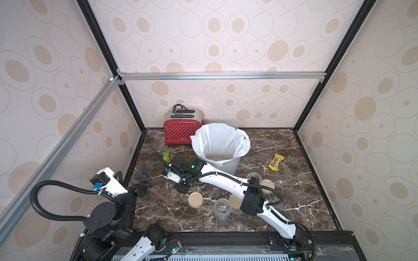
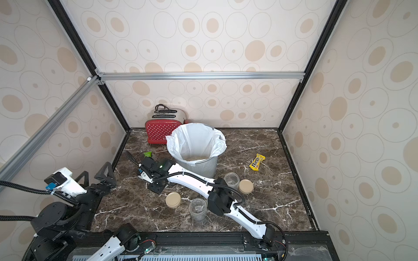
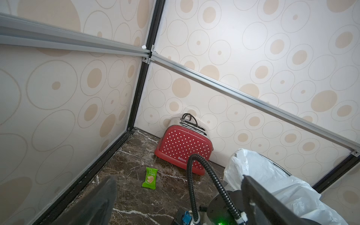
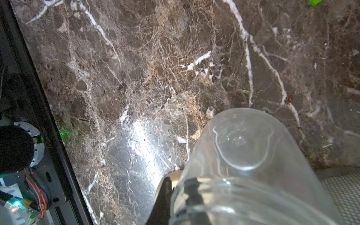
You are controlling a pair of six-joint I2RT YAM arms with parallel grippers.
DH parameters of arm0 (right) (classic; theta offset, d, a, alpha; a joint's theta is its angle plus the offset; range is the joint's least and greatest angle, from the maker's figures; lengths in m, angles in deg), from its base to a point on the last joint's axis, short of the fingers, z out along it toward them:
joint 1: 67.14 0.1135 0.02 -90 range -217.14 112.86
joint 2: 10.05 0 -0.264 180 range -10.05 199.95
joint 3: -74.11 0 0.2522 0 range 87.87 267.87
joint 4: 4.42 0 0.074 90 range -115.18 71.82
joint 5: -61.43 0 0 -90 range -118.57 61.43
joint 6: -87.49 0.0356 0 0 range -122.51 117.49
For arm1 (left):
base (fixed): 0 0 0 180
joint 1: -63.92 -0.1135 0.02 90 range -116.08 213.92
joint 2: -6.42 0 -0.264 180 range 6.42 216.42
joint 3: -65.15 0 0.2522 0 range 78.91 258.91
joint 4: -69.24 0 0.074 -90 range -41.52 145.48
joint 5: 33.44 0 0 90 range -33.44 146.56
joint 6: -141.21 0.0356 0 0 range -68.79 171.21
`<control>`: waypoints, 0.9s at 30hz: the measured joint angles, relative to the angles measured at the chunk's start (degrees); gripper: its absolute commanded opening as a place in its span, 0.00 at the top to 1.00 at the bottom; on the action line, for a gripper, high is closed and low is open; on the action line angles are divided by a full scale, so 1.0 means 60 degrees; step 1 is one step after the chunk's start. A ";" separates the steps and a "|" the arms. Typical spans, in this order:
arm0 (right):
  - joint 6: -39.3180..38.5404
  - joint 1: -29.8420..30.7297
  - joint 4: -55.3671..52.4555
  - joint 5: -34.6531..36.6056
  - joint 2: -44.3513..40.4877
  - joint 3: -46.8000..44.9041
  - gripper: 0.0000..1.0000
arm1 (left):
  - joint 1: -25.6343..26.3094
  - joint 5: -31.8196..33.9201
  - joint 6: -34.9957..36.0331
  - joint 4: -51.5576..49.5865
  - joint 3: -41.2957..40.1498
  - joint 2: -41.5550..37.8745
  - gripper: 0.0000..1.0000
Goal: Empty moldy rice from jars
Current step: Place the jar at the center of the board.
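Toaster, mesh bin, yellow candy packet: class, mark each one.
toaster (image 1: 181, 133), in a top view, on its dotted red front.
mesh bin (image 1: 229, 166), in a top view, on its grey wall.
yellow candy packet (image 1: 275, 162), in a top view, mid-wrapper.

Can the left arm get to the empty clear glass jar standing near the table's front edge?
Probably yes. The empty clear glass jar stands uncovered on the brown marble tabletop; the right arm passes behind it, and only a round beige lid lies toward the left claw.
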State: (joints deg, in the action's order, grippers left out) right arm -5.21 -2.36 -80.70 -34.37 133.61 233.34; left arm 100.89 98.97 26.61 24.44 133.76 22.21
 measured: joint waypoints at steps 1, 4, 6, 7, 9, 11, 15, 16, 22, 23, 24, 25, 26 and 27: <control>-0.0015 -0.0015 -0.0015 -0.0033 0.0029 0.0000 1.00 | 0.0000 0.0000 0.0000 0.0004 0.0000 0.0000 0.01; -0.0036 -0.0069 -0.0076 -0.0106 0.0175 -0.0004 1.00 | 0.0000 0.0000 0.0000 0.0000 -0.0004 0.0000 0.01; -0.0044 -0.0106 -0.0142 -0.0138 0.0299 -0.0004 1.00 | 0.0000 0.0000 -0.0004 0.0000 -0.0004 0.0000 0.01; -0.0044 -0.0120 -0.0178 -0.0146 0.0361 -0.0004 1.00 | 0.0000 0.0000 -0.0004 0.0000 -0.0004 0.0000 0.01; -0.0069 -0.0138 -0.0193 -0.0146 0.0404 -0.0004 1.00 | 0.0000 0.0000 -0.0007 0.0004 -0.0004 0.0000 0.01; -0.0069 -0.0153 -0.0200 -0.0178 0.0404 -0.0004 0.99 | 0.0000 0.0000 -0.0007 0.0000 -0.0004 0.0000 0.01; -0.0069 -0.0157 -0.0204 -0.0175 0.0404 -0.0004 0.91 | 0.0000 0.0000 -0.0011 0.0000 -0.0007 0.0000 0.01; -0.0069 -0.0157 -0.0204 -0.0171 0.0404 -0.0004 0.89 | 0.0000 0.0000 -0.0011 0.0000 -0.0011 0.0000 0.01; -0.0076 -0.0171 -0.0189 0.0124 0.0404 -0.0004 0.71 | 0.0000 0.0000 -0.0025 0.0000 -0.0033 0.0000 0.01; -0.0069 -0.0182 -0.0168 0.0211 0.0404 -0.0004 0.68 | 0.0000 0.0000 -0.0033 0.0000 -0.0040 0.0000 0.01; -0.0073 -0.0193 -0.0149 0.0291 0.0404 -0.0004 0.66 | 0.0000 -0.0004 -0.0036 -0.0004 -0.0040 0.0000 0.01; -0.0055 -0.0200 -0.0131 0.0353 0.0404 -0.0004 0.65 | 0.0000 -0.0004 -0.0040 -0.0004 -0.0040 0.0000 0.01; -0.0062 -0.0204 -0.0113 0.0444 0.0404 -0.0004 0.63 | 0.0000 -0.0004 -0.0040 0.0000 -0.0040 0.0000 0.01; -0.0058 -0.0211 -0.0073 0.0503 0.0404 -0.0004 0.62 | 0.0000 -0.0004 -0.0044 0.0000 -0.0040 0.0000 0.01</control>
State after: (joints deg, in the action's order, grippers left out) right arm -5.56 -3.63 -81.14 -31.36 136.03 233.32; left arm 100.89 98.95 26.34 24.44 133.52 22.21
